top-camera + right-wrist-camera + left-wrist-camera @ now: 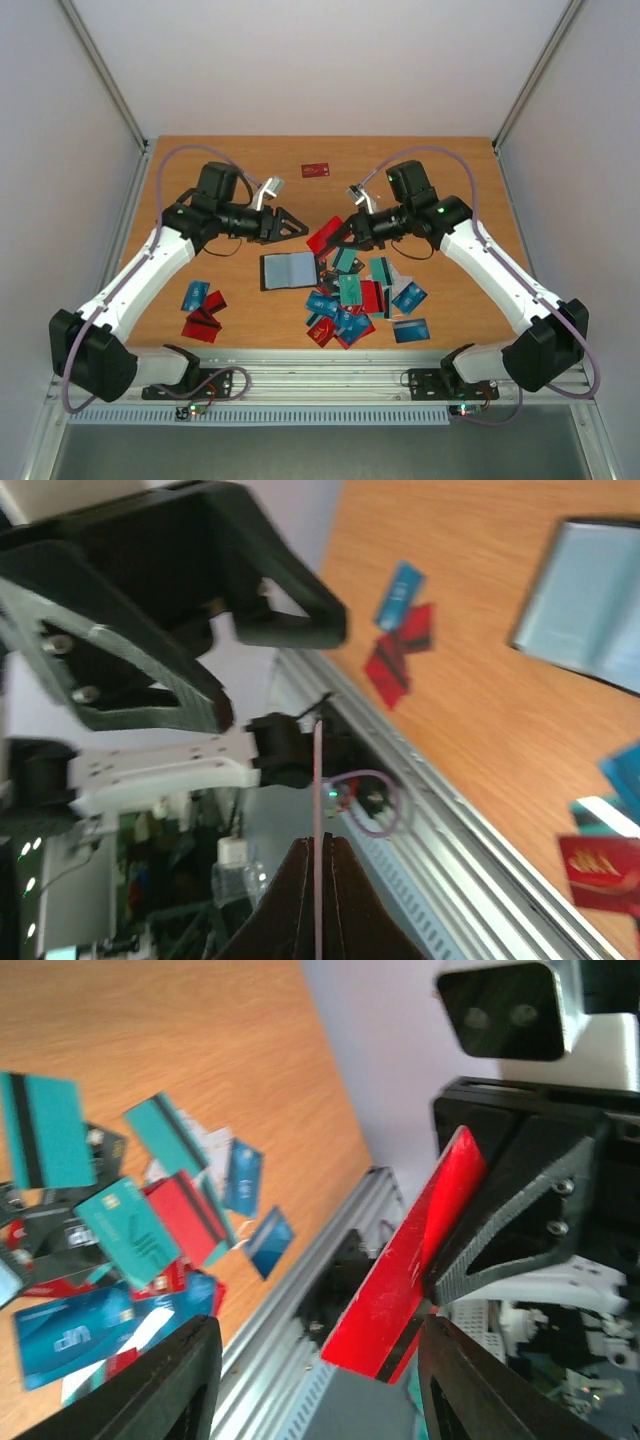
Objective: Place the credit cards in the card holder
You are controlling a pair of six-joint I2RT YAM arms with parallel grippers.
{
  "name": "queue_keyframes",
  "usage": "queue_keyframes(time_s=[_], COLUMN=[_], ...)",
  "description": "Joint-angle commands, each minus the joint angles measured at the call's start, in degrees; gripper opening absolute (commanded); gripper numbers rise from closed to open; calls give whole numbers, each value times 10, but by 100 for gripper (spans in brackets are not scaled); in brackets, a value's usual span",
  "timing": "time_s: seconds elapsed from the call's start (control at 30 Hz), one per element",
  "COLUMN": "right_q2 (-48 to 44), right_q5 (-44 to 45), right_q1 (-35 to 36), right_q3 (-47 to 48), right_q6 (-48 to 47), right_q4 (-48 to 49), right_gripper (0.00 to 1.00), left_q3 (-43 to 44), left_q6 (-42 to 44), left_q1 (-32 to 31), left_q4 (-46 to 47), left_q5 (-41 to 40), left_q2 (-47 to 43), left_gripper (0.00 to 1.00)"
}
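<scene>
- Between the right jaws sits one red card, pinched at one end and raised off the worktop. In the right wrist view it shows edge-on, a thin line rising from the closed tips.
- Opposite it, the left jaws stand wide with nothing in them, aimed at the card's free end from just beside it. The left wrist view shows the card tilted in the gap ahead of them.
- Below and between the two, the card holder lies open and flat on the worktop, just left of the heap of loose credit cards.
- I read the step as getting this card into the holder, perhaps by a pass to the left side first; I cannot tell which.
- To do it well, I want the pinch firm but kept at the card's end, so that most of its length is free to slide in.
- I would lower the leading edge at a shallow angle, square to the pocket mouth, which I cannot make out from here. The left jaws could pin the holder so it does not skid.
- Outward, each wrist turns inward so the jaws face each other over mid-worktop. Each white link runs up from a base at a near outer corner.
- A small cluster of cards lies by the left arm.
</scene>
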Motion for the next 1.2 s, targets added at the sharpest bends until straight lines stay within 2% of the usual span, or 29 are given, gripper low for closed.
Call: queue_keyframes(time_s=[0.0,0.13,0.33,0.47,0.6,0.8,1.0,1.1,1.17], right_q2=[6,13,31,54,84,105,121,125,128], right_q5=[-148,-216,-267,-277,-277,-243,-221,-219,-217], right_q1=[0,0,4,11,20,41,59,61,63], right_q3=[41,84,140,185,231,239,252,254,259], right_q6=[-13,-28,-111,-189,-257,-293,-319,-325,-328], right_q4=[94,85,-31,-134,-225,-263,-294,-295,-297], right_gripper=[1,1,1,1,1,1,1,1,1], left_q3=[1,11,45,36,32,24,31,52,79], left_q6=[-42,-87,-109,-159,-173,-166,-110,-44,52], left_q1=[22,34,35,34,32,30,26,24,23], left_q4=[89,161,191,257,264,243,144,19,-91], left_q5=[130,192,248,288,317,335,332,307,277], left_q2=[-31,-43,-38,-41,-46,-54,-54,-50,-40], left_gripper=[56,53,40,33,29,29,28,27,27])
